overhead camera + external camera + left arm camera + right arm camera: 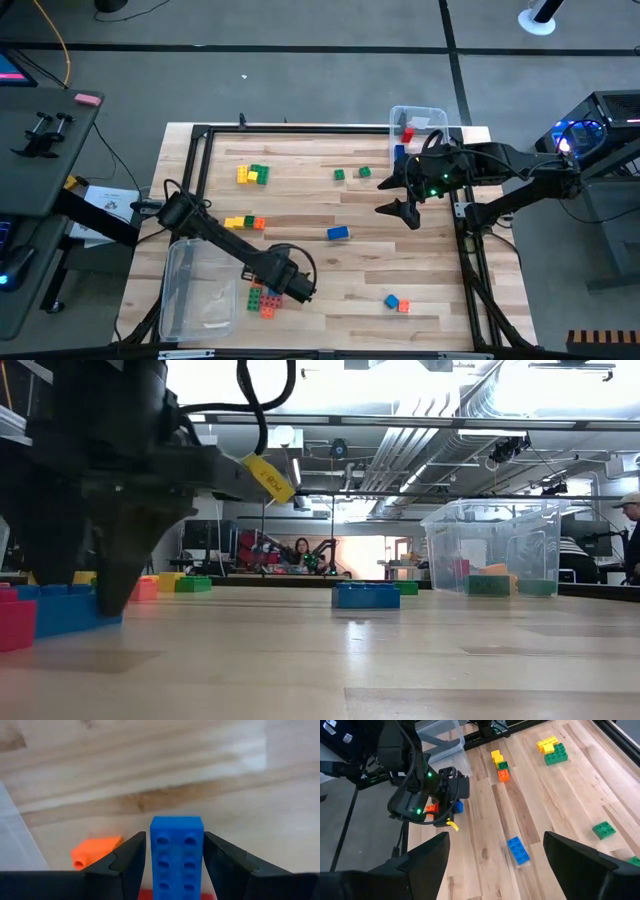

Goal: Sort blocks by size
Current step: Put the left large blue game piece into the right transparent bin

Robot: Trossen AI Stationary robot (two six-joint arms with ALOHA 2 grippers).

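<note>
My left gripper (287,283) is low at the table's near left, part open around a long blue brick (177,855). That brick also shows in the low view (65,610), beside a red brick (15,622). Green, red and orange bricks (262,298) lie just left of the gripper. My right gripper (398,195) hangs open and empty above the table's far right, and its wrist view (495,840) looks down on a loose blue brick (518,850). Other bricks lie scattered on the table. My left gripper has the blue brick's two long sides (156,857) between its two fingers, which lie along the brick, studs up. The fingers come down from above (115,595). The brick lies level with its underside on the table.
A clear bin (195,290) lies at the near left and another bin (420,122), with bricks inside, stands at the far right. Loose bricks: yellow and green (252,175), two green (352,174), yellow-orange (243,223), blue (338,233), blue-orange (397,303). A black frame (300,129) edges the table.
</note>
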